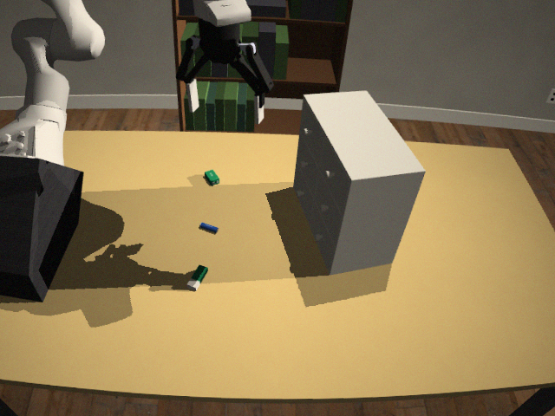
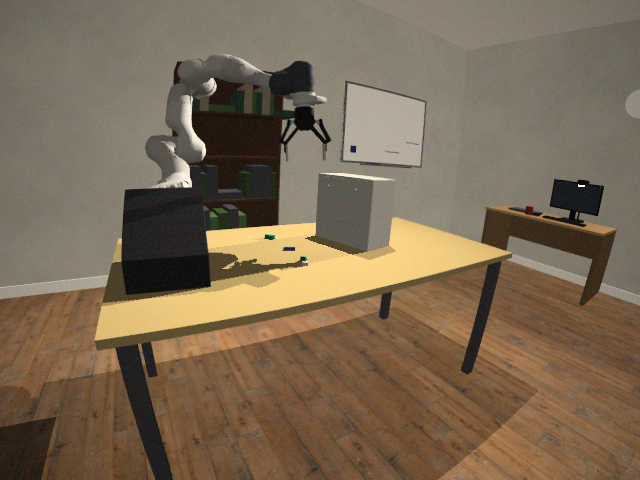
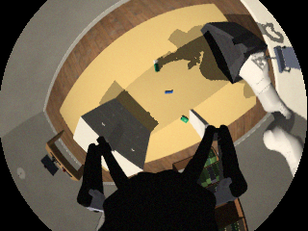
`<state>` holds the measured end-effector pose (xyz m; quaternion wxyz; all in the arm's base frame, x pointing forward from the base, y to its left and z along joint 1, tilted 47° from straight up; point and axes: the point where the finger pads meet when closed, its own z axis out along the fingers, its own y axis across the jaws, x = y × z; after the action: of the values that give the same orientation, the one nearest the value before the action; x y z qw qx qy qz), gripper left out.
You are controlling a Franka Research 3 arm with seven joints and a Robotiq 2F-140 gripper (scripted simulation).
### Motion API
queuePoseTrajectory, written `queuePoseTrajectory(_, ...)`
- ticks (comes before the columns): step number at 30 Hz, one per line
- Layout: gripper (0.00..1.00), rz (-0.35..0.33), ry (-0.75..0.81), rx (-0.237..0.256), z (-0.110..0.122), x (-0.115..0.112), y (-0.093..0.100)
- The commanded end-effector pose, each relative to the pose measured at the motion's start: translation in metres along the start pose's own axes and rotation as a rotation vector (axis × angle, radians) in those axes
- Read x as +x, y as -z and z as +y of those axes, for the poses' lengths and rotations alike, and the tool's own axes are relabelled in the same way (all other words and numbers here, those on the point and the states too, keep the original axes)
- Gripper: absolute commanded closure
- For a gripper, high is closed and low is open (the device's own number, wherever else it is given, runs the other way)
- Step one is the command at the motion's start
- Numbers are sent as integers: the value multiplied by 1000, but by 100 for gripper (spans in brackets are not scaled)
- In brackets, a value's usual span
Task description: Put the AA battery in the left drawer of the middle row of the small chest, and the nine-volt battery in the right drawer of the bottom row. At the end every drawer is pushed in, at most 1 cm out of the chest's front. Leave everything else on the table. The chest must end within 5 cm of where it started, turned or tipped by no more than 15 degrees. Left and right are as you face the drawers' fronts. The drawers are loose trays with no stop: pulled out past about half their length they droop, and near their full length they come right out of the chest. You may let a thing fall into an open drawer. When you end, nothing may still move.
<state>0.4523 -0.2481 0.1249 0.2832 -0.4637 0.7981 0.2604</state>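
The blue AA battery [image 1: 208, 227] [image 2: 288, 249] [image 3: 168, 91] lies on its side on the table. The green nine-volt battery [image 1: 212, 177] [image 2: 269, 236] [image 3: 184, 118] lies on the table nearer the bookshelf. The pale grey chest [image 1: 378, 224] [image 2: 379, 222] [image 3: 112, 126] stands upright, its shaded drawer fronts facing the batteries. The left middle knob [image 1: 304, 164] and the right bottom knob [image 1: 318, 237] show faintly; every drawer looks pushed in. My gripper [image 1: 226, 105] [image 2: 306, 152] [image 3: 155, 121] is wide open and empty, high above the table, toward its bookshelf side. What the drawers hold is hidden.
A green and white eraser-like block [image 1: 197, 277] [image 2: 303, 260] [image 3: 156, 66] lies on the table beyond the AA battery, away from the bookshelf. The dark robot pedestal [image 1: 22, 224] [image 2: 165, 242] stands at the table's other end from the chest. A bookshelf [image 1: 313, 69] stands behind the table.
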Motion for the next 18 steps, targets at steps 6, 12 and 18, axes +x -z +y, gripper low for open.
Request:
queuePoseTrajectory(6,0,-19,261,-50,34,-24,7)
queuePoseTrajectory(12,0,-25,321,-64,46,-32,11)
queuePoseTrajectory(18,0,-29,365,-74,55,-39,13)
